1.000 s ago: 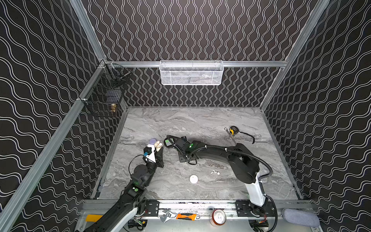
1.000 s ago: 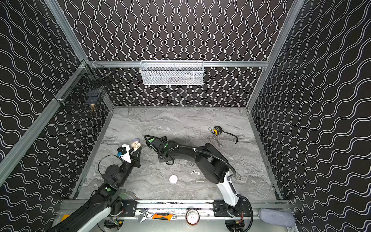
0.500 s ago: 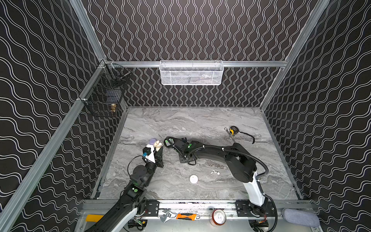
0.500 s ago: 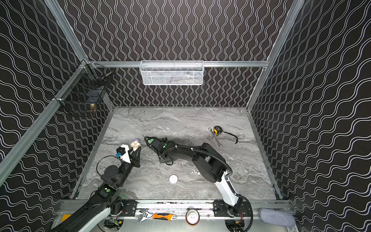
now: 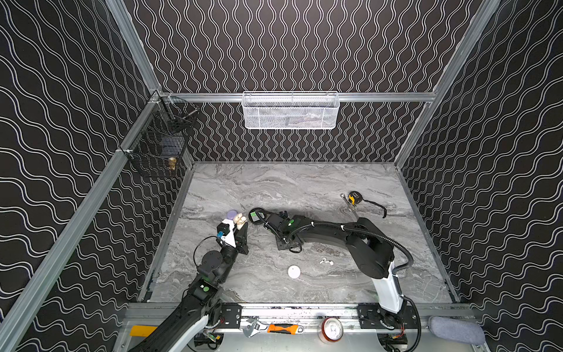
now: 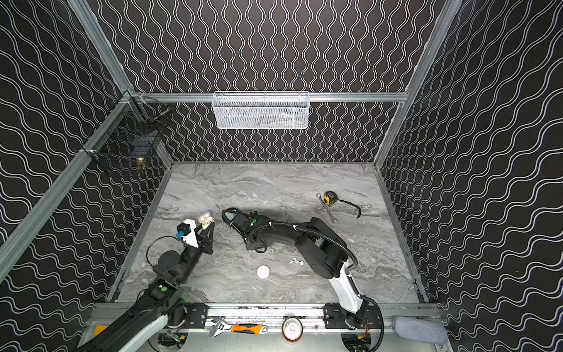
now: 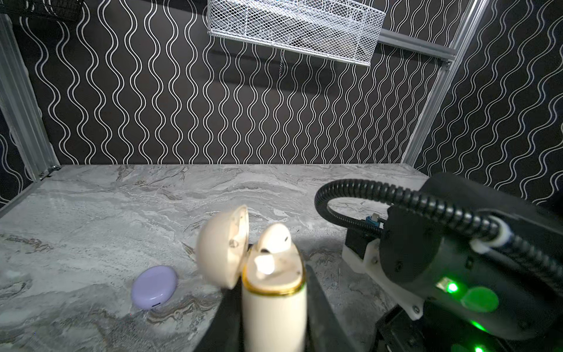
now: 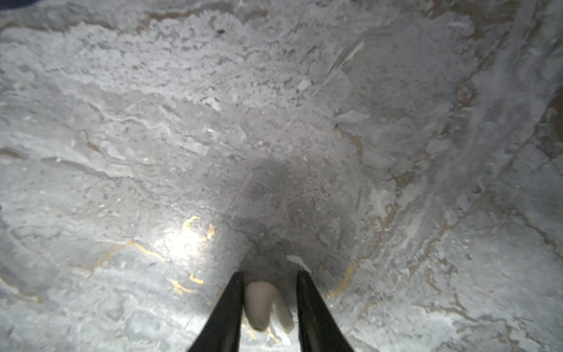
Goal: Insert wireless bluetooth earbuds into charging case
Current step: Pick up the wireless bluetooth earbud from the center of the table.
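Far desk [image 5: 289, 183], eleven to one o'clock, lies open; tape measure [image 5: 355, 198] blocks two o'clock, lilac case [image 5: 232, 214] nine, white round case [image 5: 294, 272] six; right arm [image 5: 323, 234] spans the centre.

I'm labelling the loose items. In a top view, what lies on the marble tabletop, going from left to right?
lilac case → white round case → white earbuds → tape measure

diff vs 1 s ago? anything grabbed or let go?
Right elbow shifted slightly. The right tool stays low on the table, jaws drawing in around a cream earbud, a gap still visible. Nothing let go. Unchanged: left tool clamped on the open cream case with one bud seated; lilac case, white round case, white earbuds.
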Robot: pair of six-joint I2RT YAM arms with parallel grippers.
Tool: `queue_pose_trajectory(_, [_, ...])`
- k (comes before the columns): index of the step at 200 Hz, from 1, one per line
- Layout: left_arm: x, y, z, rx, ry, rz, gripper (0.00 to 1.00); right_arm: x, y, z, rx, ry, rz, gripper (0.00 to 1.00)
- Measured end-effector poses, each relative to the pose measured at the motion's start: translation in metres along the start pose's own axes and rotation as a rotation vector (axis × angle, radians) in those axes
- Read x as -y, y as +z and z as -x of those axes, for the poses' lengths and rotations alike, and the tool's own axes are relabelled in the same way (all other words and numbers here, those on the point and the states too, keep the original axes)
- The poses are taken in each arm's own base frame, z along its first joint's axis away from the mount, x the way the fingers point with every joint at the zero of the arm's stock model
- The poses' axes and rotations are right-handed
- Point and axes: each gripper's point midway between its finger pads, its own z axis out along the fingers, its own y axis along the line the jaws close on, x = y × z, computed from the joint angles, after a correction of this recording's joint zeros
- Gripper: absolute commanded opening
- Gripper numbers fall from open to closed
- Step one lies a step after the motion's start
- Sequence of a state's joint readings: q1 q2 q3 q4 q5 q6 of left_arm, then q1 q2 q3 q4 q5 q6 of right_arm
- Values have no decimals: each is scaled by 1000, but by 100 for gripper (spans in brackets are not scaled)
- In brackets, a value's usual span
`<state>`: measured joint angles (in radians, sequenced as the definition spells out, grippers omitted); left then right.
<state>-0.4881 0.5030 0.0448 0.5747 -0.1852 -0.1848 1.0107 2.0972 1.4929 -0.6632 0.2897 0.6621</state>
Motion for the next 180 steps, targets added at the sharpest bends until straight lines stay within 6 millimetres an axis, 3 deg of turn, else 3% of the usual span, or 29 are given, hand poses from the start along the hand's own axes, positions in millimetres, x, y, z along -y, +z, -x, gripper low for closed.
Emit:
queue_pose_trajectory(75, [2,0,3,10,-1,-8,0,-4,-5,-13,-43,-21,35,37])
queue_pose_trajectory(112, [2,-1,5,16,-2,-9,0,-6,-6,-20,-53,-23,40,32])
queue_pose_trajectory(180, [2,-1,2,5,0,-8,0,-9,-3,-11,-25,-19,20,35])
